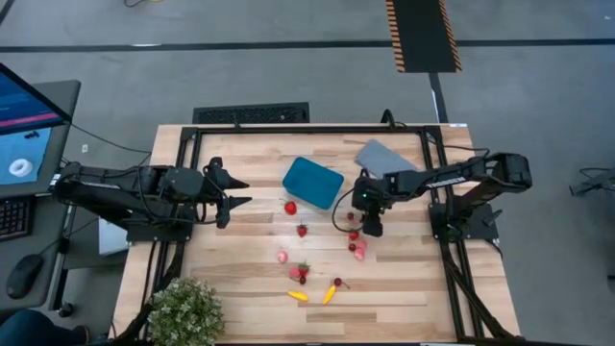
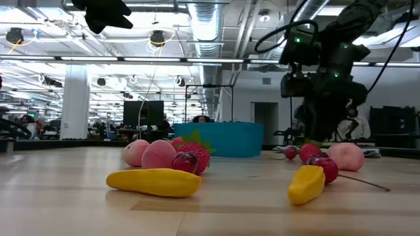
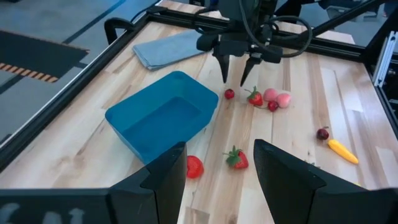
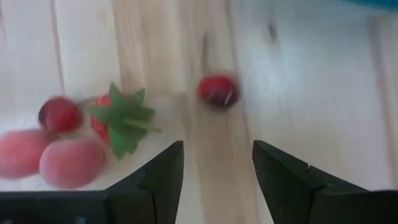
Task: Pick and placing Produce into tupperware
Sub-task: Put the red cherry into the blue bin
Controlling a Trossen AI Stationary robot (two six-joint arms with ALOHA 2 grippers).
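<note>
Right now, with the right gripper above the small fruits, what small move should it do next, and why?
Probably lower the right gripper straight down over the small round red cherry. Its fingers stand open, empty, just above the wooden table, and the teal-blue plastic container looks empty.

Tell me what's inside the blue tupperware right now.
Nothing: the tupperware shows only its bare blue floor in the left wrist view and the high view. No corner is covered. All the produce, such as the cherry beside it, lies on the table.

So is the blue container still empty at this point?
Empty: the left wrist view shows the tupperware's bare floor, with all visible produce on the table.
</note>
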